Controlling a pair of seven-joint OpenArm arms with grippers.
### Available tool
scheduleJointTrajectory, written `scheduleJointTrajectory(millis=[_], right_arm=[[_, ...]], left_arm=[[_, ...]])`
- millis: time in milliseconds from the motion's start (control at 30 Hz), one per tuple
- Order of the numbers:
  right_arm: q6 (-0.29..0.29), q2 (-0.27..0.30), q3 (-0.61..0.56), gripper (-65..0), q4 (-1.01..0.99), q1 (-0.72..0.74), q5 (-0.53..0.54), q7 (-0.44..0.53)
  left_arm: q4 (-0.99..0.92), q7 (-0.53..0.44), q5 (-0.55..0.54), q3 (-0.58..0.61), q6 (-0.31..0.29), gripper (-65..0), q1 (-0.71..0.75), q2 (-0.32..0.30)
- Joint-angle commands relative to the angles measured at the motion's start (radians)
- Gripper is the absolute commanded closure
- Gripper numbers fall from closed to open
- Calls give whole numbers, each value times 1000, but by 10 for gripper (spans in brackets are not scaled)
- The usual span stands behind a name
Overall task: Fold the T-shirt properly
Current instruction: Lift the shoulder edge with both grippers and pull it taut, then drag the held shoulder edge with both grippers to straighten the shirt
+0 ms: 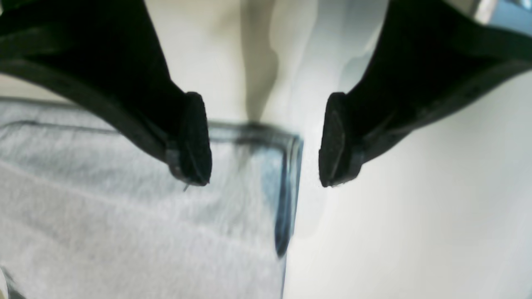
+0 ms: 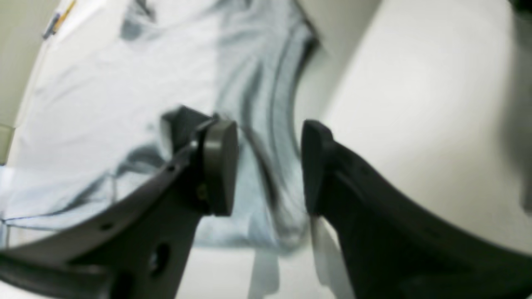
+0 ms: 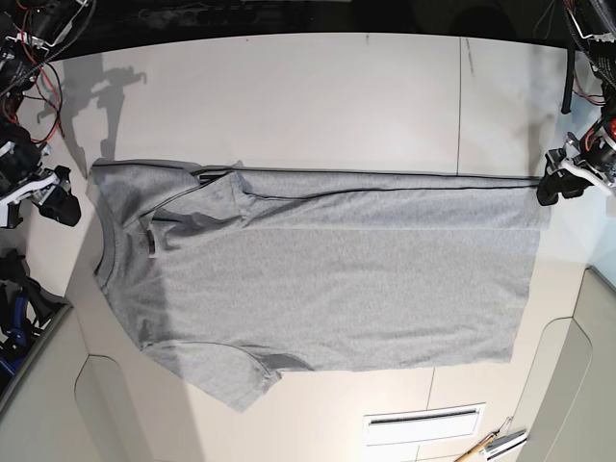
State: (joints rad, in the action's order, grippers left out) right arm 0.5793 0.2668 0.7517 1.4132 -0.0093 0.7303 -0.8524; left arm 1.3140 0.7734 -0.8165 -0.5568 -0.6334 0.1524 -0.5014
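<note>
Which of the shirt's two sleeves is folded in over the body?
The sleeve along the far edge of the T-shirt, tucked flat inward. The near sleeve sticks out past the shirt's edge.

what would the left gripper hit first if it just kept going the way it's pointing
Most likely the T-shirt: the open left gripper hangs over the shirt's hemmed corner, one finger above cloth, the other above the bare table. The view is blurred, so the height is unclear.

The right gripper (image 2: 269,166), with dark, round-padded fingers (image 2: 220,166), stands parted and empty over the pale white tabletop (image 2: 415,104); the blurred heather-grey cotton T-shirt (image 2: 124,83) spreads toward ten o'clock, its collar running between the pads
</note>
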Motion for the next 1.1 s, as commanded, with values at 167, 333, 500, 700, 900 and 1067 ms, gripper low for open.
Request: scheduleJointTrajectory(millis=[167, 333, 500, 700, 900, 1067], right_arm=[[-19, 40, 26, -297, 17, -80, 21, 40], [-23, 35, 26, -383, 11, -128, 22, 59], [-23, 31, 26, -383, -25, -132, 41, 71], [-22, 3, 26, -383, -55, -132, 56, 78], [-19, -35, 24, -383, -61, -122, 82, 101], [-14, -58, 0, -383, -63, -81, 80, 101]], left_arm=[[12, -14, -18, -7, -6, -477, 22, -22], [10, -37, -14, -7, -5, -477, 31, -9], [2, -90, 40, -7, 14, -477, 31, 39], [-23, -164, 91, -6, 46, -477, 31, 75], [-23, -167, 73, -6, 46, -477, 30, 89], [-23, -177, 74, -6, 46, -477, 30, 118]])
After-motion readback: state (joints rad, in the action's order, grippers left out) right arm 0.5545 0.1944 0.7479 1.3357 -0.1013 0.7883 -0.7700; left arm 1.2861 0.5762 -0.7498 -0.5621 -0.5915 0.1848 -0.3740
